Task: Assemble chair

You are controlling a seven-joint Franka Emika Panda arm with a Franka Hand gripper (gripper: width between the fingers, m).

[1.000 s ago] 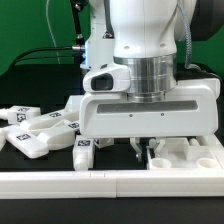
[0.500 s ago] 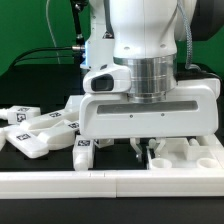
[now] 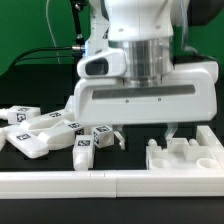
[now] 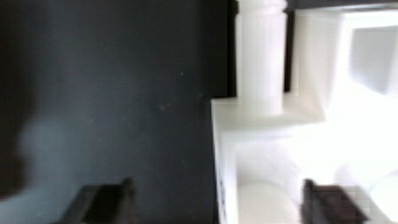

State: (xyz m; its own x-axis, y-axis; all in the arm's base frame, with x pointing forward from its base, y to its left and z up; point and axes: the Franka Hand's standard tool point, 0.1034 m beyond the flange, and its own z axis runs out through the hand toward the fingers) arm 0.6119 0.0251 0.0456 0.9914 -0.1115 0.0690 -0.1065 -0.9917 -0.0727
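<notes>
Since the earlier frame the gripper (image 3: 145,133) has lifted off the seat block (image 3: 186,157) and its jaws have spread; they now stand wide apart with dark table and the block's edge between them, holding nothing. In the wrist view the two dark fingertips (image 4: 107,202) hang over the edge of the white block, one over bare table and the other over the block. The block lies flat on the table at the exterior view's right, tight against the long white rail (image 3: 90,182) in front. That is probably deliberate, so the rail braces it when legs get pushed in. The remaining chair parts (image 3: 42,130), each with a tag, lie heaped at the exterior view's left, well apart from the block and presumably waiting their turn.
</notes>
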